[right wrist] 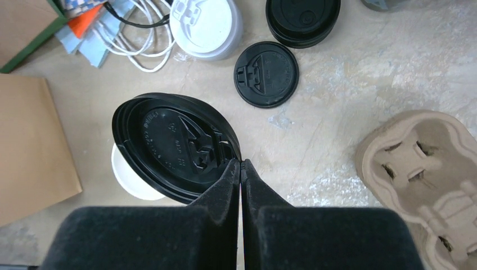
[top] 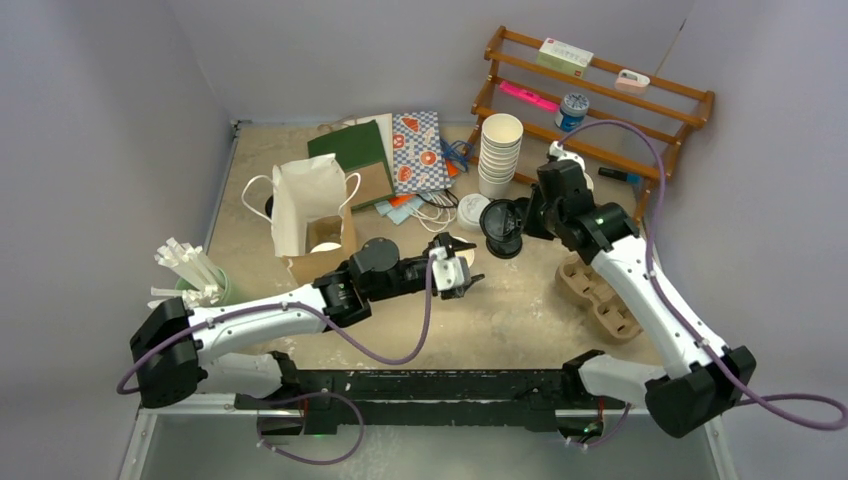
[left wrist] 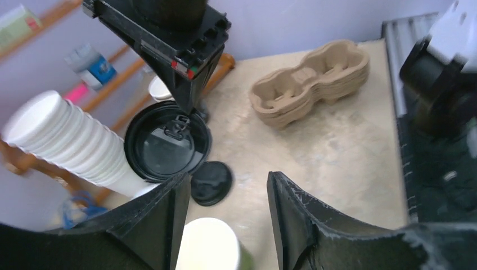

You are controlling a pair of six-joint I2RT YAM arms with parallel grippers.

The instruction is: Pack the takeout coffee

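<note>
A small paper cup (left wrist: 208, 244) with a white top stands between the fingers of my open left gripper (left wrist: 226, 177), close to the left finger and apart from the right one. In the top view that cup (top: 450, 268) is at the table's middle, with the left gripper (top: 457, 262) around it. My right gripper (right wrist: 241, 163) is shut on the rim of a black lid (right wrist: 174, 146), held tilted above the cup (right wrist: 132, 181). The same lid (top: 500, 226) hangs just right of the cup. A white round lid (top: 325, 246) shows inside the brown bag (top: 318, 262).
A loose black lid (right wrist: 266, 73) lies on the table near a stack of black lids (right wrist: 302, 19) and white lids (right wrist: 205, 22). Pulp cup carriers (top: 598, 295) sit at the right. A tall stack of white cups (top: 498, 155), a white bag (top: 305, 195) and a wooden rack (top: 600, 95) stand behind.
</note>
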